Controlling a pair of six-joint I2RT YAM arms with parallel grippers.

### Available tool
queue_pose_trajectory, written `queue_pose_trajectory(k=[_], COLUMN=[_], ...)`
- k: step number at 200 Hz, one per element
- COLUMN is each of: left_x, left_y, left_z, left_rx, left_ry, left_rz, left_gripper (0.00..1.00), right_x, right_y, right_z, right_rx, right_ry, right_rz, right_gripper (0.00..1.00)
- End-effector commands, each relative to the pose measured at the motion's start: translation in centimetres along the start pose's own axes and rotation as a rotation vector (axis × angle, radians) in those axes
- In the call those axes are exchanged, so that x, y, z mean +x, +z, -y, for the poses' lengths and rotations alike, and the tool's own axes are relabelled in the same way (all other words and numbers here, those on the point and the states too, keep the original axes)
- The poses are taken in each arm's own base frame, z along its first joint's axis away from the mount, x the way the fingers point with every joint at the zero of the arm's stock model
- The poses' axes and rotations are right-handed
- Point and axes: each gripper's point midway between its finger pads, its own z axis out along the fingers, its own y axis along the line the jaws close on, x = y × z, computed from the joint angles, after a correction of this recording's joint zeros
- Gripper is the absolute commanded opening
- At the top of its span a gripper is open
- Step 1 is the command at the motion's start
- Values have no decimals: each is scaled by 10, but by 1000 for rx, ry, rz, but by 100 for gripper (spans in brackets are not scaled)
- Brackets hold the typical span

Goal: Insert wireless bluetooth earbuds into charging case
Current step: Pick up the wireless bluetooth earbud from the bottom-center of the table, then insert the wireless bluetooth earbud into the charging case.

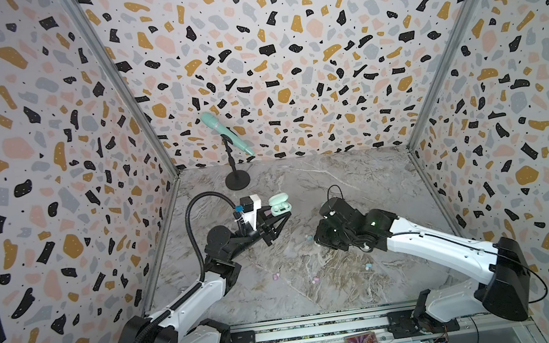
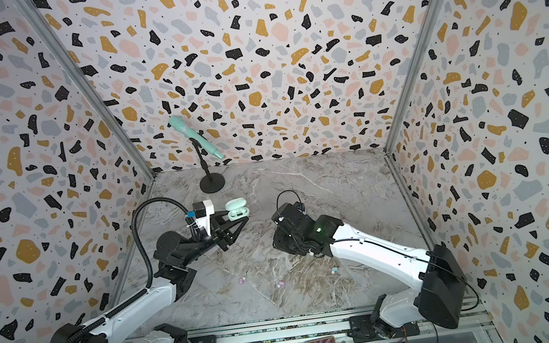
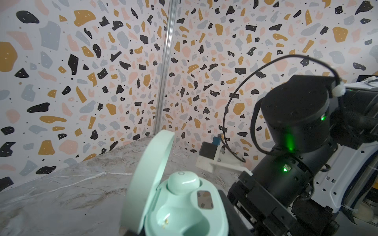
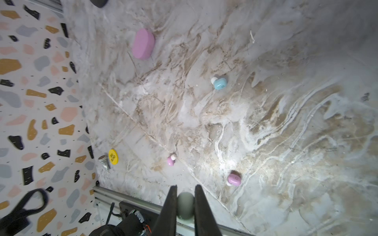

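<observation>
R tool (image 4: 185,190) pinches mint bud (image 4: 185,205); looks tiny, light, slick, rigid, so best held across its sides; L tool (image 1: 280,216) clamps open mint case (image 3: 184,214).

Both top views look down from high at the near edge onto the whole counter (image 1: 303,190). The left wrist camera sits close over the open mint case (image 3: 184,204), facing the right arm (image 3: 296,122). The right wrist camera faces steeply down past the right tool (image 4: 185,189) and its mint earbud (image 4: 185,204), sharing the counter's pink earbuds (image 4: 234,179) with both top views.
</observation>
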Motion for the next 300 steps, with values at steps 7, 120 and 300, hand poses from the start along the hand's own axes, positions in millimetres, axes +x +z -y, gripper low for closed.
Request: queue_pose_trajectory(k=[7,120,300], left_x=[-19,-4,-13], left_y=[8,27,34], left_z=[10,35,50], left_rx=[35,120,168], left_ry=[67,88,98], left_rz=[48,-1,25], left_gripper=[35,36,36], right_x=[-17,-51,-33], right_y=[-38,-129,-102], right_z=[-10,-87,-136], right_rx=[-63,-372,-531], right_ry=[-6,-113,-147], right_rz=[82,229,127], right_gripper=[7,7,7])
